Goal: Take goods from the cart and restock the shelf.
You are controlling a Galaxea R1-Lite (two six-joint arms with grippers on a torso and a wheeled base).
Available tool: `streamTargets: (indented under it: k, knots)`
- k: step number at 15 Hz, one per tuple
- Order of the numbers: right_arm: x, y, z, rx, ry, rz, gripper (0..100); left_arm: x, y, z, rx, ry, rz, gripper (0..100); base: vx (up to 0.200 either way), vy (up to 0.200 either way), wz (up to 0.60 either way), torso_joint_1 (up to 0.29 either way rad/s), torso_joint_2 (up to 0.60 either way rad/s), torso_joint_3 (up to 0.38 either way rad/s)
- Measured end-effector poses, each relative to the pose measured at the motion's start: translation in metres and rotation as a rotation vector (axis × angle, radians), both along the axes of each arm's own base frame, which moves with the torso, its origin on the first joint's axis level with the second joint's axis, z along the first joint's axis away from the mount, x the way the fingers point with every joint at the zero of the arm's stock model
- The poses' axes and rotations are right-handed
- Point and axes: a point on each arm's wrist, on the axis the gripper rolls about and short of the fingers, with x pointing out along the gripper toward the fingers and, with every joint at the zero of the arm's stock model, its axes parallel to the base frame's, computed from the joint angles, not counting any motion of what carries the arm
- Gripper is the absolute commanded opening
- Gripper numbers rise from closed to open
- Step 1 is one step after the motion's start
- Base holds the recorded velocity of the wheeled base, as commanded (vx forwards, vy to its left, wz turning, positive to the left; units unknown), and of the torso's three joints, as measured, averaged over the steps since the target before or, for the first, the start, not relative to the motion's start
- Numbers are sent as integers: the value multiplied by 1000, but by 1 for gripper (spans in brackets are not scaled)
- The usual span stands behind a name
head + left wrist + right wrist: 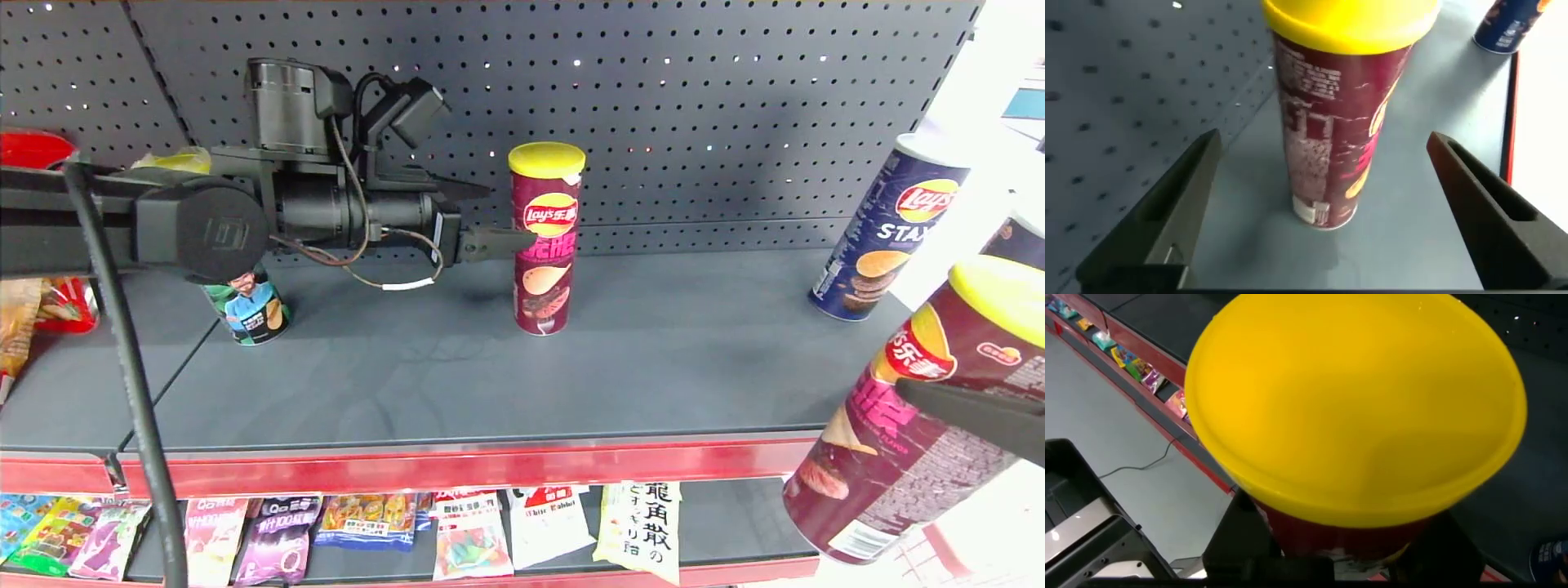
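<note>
A maroon chip can with a yellow lid [545, 245] stands upright mid-shelf near the pegboard; the left wrist view shows it too [1331, 122]. My left gripper [510, 216] is level with it from the left, open, one finger [1180, 204] on each side, neither touching the can. A second maroon can with a yellow lid [914, 425] hangs tilted at the lower right, in front of the shelf's red edge. My right gripper [939, 408] is shut on its body. That can's lid [1355, 408] fills most of the right wrist view.
On the grey shelf [653, 367] a blue chip can [890, 229] stands at the right and a small green can [249, 306] at the left under my arm. Snack bags [465, 531] line the lower shelf. A black cable [122, 327] crosses the left side.
</note>
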Motion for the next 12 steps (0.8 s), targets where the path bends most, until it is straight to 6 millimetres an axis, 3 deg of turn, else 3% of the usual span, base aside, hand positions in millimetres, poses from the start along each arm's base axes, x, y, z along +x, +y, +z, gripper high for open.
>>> streamTargets:
  k: [12]
  knots:
    - [-2,-1,-2,-2,3,-3,0,27,-32,-13,-15,10,-38,100,0,0,0,0,0,0]
